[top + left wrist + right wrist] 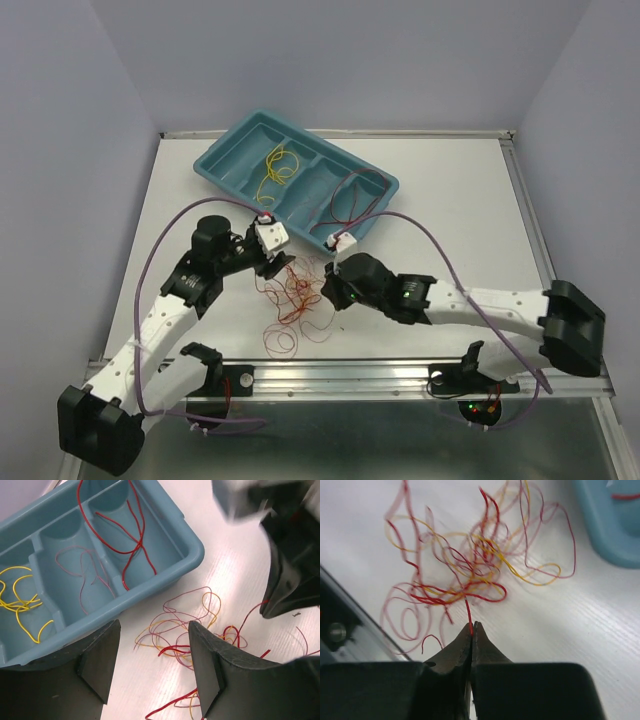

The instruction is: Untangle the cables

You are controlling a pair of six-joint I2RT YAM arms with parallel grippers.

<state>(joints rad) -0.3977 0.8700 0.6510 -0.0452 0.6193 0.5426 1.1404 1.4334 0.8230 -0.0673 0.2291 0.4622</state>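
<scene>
My right gripper (471,627) is pressed together, its fingertips pinching a single red strand (468,611) that rises out of the tangle. The thin red, yellow and orange cables (470,575) lie in one loose heap on the white table (450,200), directly ahead of that gripper's tips and joined to it by the pinched strand.

My left gripper (154,630) stands spread, with nothing held. The heap lies below and just beyond its tips, on the side toward my right gripper. The left fingers do not touch the table.

The heap sits near the corner of the teal plastic compartment tray (192,562), apart from it. Inside the tray there is a yellow wire (20,605) in one compartment, a pale red wire (82,575) in the middle and a bright red wire (125,540) in the end one.
</scene>
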